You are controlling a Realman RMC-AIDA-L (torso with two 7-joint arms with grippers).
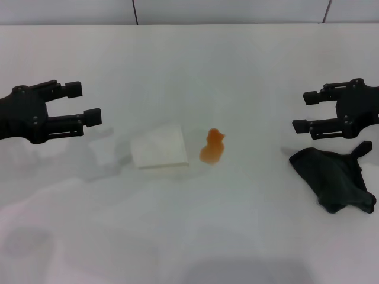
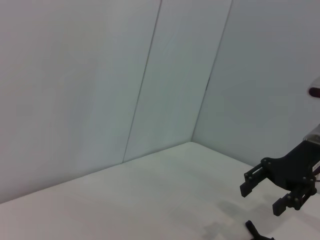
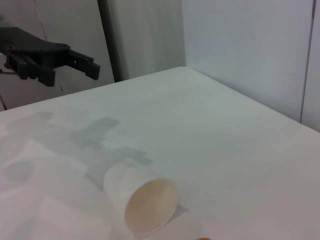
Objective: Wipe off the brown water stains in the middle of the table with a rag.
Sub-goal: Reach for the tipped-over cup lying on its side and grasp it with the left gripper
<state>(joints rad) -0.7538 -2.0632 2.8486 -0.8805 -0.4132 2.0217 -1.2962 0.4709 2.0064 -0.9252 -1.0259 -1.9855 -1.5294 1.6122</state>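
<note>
The brown water stains [image 1: 212,148] form a small orange-brown blotch in the middle of the white table [image 1: 237,71]. A sliver of the stains [image 3: 202,238] shows at the edge of the right wrist view. The black rag [image 1: 334,177] lies crumpled at the right, just in front of my right gripper [image 1: 303,111]. That gripper hovers open above the table with nothing in it and is apart from the rag. The left wrist view shows it too, far off [image 2: 260,199], with a tip of the rag [image 2: 255,231] below. My left gripper [image 1: 83,103] hangs open and empty at the far left.
A white paper cup [image 1: 160,147] lies on its side just left of the stains, and its open mouth faces the right wrist camera [image 3: 142,200]. Grey wall panels stand behind the table's far edge.
</note>
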